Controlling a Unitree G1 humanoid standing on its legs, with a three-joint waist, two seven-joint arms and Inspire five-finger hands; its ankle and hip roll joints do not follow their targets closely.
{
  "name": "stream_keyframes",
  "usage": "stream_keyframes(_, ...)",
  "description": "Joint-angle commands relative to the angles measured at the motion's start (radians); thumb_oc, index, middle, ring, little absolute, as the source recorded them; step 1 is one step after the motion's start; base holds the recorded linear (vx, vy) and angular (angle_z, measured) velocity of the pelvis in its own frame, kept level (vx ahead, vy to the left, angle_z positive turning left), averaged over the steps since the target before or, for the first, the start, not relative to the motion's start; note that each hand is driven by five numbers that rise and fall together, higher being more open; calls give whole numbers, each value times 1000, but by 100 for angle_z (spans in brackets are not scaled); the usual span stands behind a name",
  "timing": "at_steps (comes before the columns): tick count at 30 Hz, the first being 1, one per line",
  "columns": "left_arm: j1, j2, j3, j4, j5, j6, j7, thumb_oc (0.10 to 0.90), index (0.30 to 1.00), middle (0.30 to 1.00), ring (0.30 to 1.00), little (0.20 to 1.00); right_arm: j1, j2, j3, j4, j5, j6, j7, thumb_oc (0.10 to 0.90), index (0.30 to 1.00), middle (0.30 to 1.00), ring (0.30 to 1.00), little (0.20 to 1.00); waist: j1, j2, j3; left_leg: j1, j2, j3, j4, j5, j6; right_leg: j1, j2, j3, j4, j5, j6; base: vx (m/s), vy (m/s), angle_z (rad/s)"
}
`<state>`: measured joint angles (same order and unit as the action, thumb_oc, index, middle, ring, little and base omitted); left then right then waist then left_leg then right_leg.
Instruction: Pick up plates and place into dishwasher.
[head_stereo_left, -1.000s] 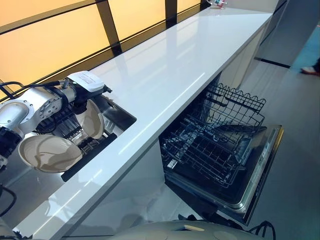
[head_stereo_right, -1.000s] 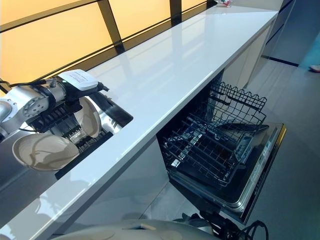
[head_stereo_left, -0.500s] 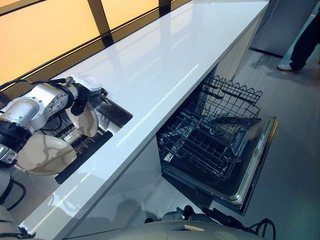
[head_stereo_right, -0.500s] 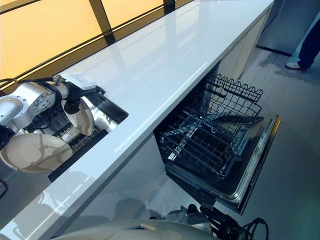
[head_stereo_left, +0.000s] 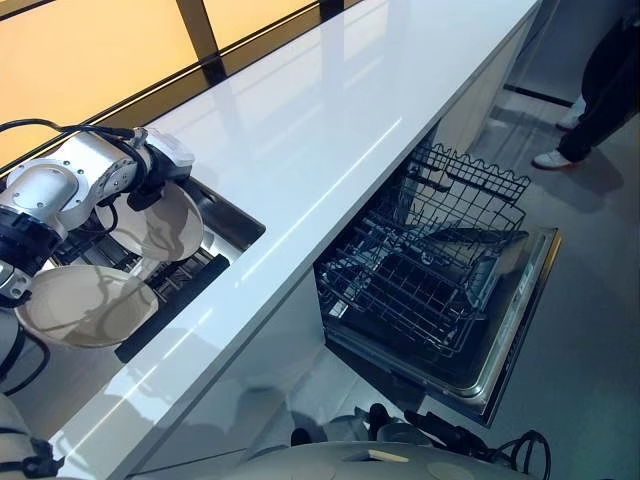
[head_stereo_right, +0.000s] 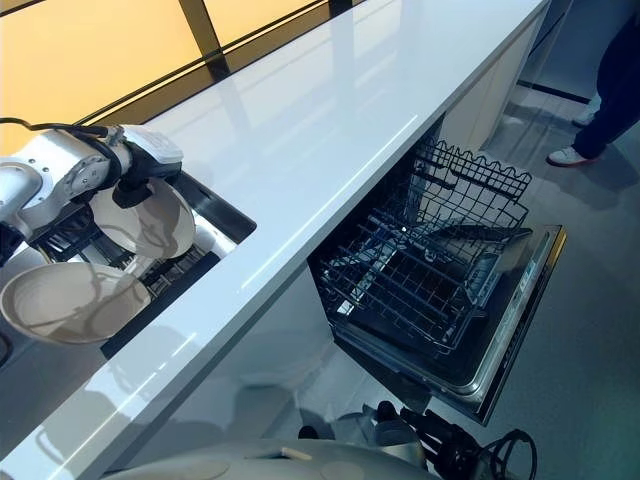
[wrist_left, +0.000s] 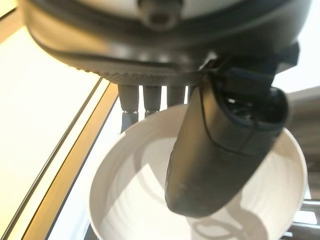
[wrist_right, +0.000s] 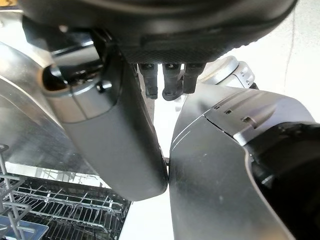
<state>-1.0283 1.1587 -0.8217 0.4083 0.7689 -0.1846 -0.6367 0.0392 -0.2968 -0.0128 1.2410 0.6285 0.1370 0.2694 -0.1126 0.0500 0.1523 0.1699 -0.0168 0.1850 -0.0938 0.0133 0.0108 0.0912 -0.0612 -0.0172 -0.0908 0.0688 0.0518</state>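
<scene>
The dishwasher (head_stereo_left: 440, 290) stands open at 3 o'clock in the eye views, its door (head_stereo_left: 520, 320) dropped flat and its wire rack (head_stereo_left: 420, 270) pulled out over it; nothing shows in the rack. The white counter (head_stereo_left: 330, 130) runs from 7 o'clock up to 1 o'clock above it. At 9 o'clock a bowl (head_stereo_left: 85, 305) sits nearest, beside a dark rack (head_stereo_left: 165, 285) set in the sink (head_stereo_left: 235, 220). Just past it the left hand (head_stereo_left: 145, 180) grips a plate (head_stereo_left: 160, 222), tilted on edge above the sink. The left wrist view adds the grip itself: the thumb (wrist_left: 220, 145) lies across the plate's pale inner face while the fingers (wrist_left: 150, 100) go behind its rim, so the hand is clamped on the plate. The right wrist view shows the right hand (wrist_right: 120, 130), thumb and fingers straight and holding nothing, with part of the wire rack beyond it. At 2 o'clock a person's legs (head_stereo_left: 600, 90) stand on the floor (head_stereo_left: 590, 330).
</scene>
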Motion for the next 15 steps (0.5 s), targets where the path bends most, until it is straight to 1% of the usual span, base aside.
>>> stream_keyframes(1, -202, 113, 11, 31, 35, 4, 26, 100, 300, 300, 300, 200, -3, -15, 14, 2, 28, 4, 8, 800, 900, 900, 900, 900, 0, 46, -7, 0, -95, -72, 7, -83, 70, -24, 45, -50, 89, -45, 66, 0, 0, 0)
stream_keyframes(4, -208, 125, 8, 3, 24, -1, 27, 100, 300, 300, 300, 200, -4, -13, 15, 0, 35, 5, 4, 800, 900, 900, 900, 900, 5, 46, -11, 1, -95, -79, 7, -84, 69, -19, 46, -54, 84, -47, 64, -11, -8, 1)
stream_keyframes(9, -203, 140, 30, -34, -5, -1, 78, 100, 300, 300, 300, 200, -9, -10, 10, 10, 38, -4, 9, 800, 900, 900, 900, 900, 13, 47, -18, 3, -95, -88, 7, -86, 66, -8, 47, -62, 74, -49, 60, -38, -24, 4)
stream_keyframes(12, -193, 141, 62, -50, -54, 17, 175, 100, 300, 300, 300, 200, -11, -9, 8, 14, 44, -8, 9, 800, 900, 900, 900, 900, 18, 44, -24, 3, -94, -91, 7, -87, 63, -1, 48, -67, 66, -50, 57, -36, -24, 1)
stream_keyframes(14, -181, 139, 91, -60, -132, 51, 239, 100, 300, 300, 300, 200, -10, -7, 6, 18, 48, -12, 9, 800, 900, 900, 900, 900, 20, 42, -30, 3, -93, -93, 7, -87, 61, 4, 49, -69, 60, -51, 56, -15, -11, 1)
stream_keyframes(15, -176, 137, 105, -62, -152, 48, 267, 100, 300, 300, 300, 200, -11, -8, 5, 20, 50, -12, 10, 800, 900, 900, 900, 900, 22, 42, -32, 3, -92, -94, 7, -87, 60, 5, 50, -69, 58, -51, 55, -32, -20, 2)
